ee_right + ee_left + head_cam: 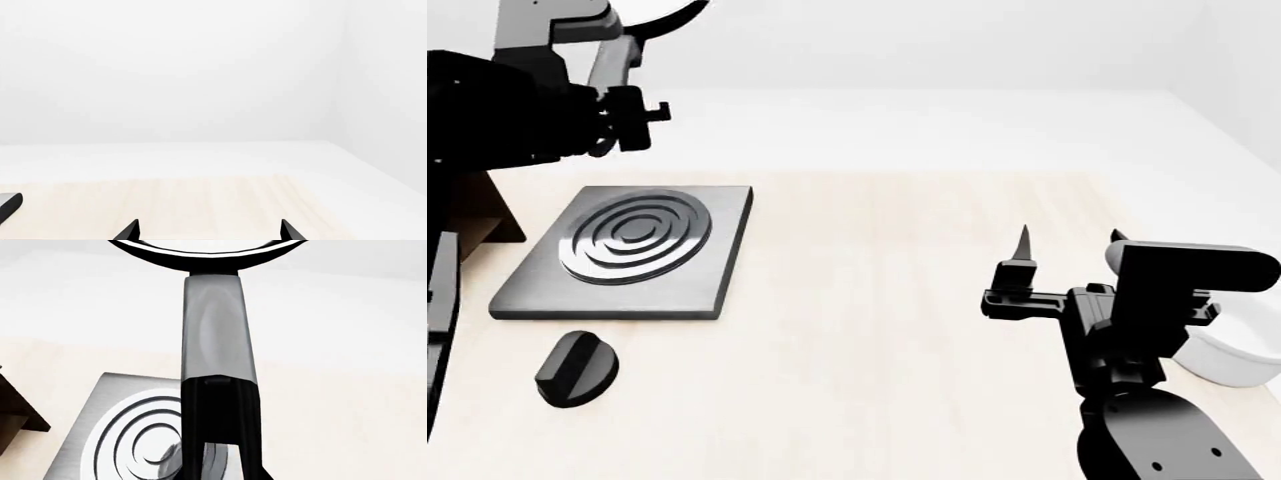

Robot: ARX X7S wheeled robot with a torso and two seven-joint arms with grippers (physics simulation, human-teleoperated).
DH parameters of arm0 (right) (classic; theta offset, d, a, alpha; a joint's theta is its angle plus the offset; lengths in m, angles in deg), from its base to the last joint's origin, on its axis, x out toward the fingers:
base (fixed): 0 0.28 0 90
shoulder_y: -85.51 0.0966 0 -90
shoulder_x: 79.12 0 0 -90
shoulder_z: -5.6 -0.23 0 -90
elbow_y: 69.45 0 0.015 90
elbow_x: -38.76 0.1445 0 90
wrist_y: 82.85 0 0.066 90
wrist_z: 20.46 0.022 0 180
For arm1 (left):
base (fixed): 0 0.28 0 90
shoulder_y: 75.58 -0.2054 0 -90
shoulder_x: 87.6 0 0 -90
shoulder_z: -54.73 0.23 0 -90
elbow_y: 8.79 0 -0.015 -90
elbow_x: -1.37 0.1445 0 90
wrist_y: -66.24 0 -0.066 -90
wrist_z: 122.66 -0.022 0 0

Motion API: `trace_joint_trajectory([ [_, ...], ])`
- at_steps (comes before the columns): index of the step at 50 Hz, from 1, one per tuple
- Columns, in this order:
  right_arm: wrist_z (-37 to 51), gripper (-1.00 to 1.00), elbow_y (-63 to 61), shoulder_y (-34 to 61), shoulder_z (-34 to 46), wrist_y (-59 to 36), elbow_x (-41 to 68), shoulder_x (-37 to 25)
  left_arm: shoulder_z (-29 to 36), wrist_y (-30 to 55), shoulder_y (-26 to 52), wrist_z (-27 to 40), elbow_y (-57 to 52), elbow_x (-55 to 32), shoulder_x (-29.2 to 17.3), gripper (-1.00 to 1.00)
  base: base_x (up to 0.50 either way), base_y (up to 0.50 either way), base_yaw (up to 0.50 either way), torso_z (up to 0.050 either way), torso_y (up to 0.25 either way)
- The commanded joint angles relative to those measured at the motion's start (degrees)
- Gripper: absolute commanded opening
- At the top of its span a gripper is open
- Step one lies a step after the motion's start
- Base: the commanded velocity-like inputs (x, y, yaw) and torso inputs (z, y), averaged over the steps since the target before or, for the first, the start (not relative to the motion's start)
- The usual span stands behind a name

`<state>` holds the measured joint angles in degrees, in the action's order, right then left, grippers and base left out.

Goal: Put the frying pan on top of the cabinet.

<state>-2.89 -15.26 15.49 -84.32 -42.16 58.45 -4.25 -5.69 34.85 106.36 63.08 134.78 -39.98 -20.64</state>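
So we're holding the frying pan (212,315) up in the air with our left gripper (220,440), clamped around the long handle. In the left wrist view the handle is running straight away from the camera and only the near rim of the pan is peeking in at the far end. From the head view the pan is sitting way up in the top-left corner, mostly cut off, just a curved black edge (667,20) showing above the arm. The cabinet (487,215) is barely showing as a brown wedge at the left edge, beside the grey ringed burner plate (627,250) lying on the bench (881,300). A black knob (574,368) is sitting near that plate. Our right gripper (1068,245) is hanging wide apart with nothing in it, and a white bowl (1234,360) is showing just behind that arm
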Motion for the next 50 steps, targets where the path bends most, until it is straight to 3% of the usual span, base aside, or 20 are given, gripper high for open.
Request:
trace_joint_trajectory([
  [1, 0.21, 1.00, 0.58, 0.05, 0.44, 0.26, 0.15, -0.12, -15.77, -5.26, 13.60, 8.90, 21.41, 22.31, 3.68, -1.00, 0.00, 0.00, 0.00, 0.000, 0.000],
  [6, 0.35, 1.00, 0.59, 0.11, 0.34, 0.18, 0.34, -0.21, -28.01, -5.21, 13.32, 14.49, 21.40, 31.57, 2.69, -1.00, 0.00, 0.00, 0.00, 0.000, 0.000],
  [9, 0.45, 1.00, 0.70, 0.13, 0.40, 0.24, 0.35, -0.24, -31.14, -6.59, 12.73, 16.93, 21.41, 35.80, 2.27, -1.00, 0.00, 0.00, 0.00, 0.000, 0.003],
  [23, 0.85, 1.00, 1.24, 0.21, 1.13, 0.45, 0.32, -0.38, -48.31, -6.10, 10.11, 30.50, 21.41, 39.52, -4.36, -1.00, 0.00, 0.00, 0.00, 0.001, 0.001],
  [39, 1.12, 1.00, 1.69, 0.18, 1.64, 0.95, 0.44, -0.63, -50.93, -6.43, 7.86, 29.85, 21.41, 41.27, -5.35, -1.00, 0.00, 0.00, 0.00, 0.000, 0.001],
  [50, 1.30, 1.00, 1.92, 0.18, 1.78, 1.09, 0.71, -0.74, -51.42, -6.23, 6.36, 32.88, 21.41, 41.59, -6.11, -1.00, 0.00, 0.00, 0.00, 0.001, -0.030],
])
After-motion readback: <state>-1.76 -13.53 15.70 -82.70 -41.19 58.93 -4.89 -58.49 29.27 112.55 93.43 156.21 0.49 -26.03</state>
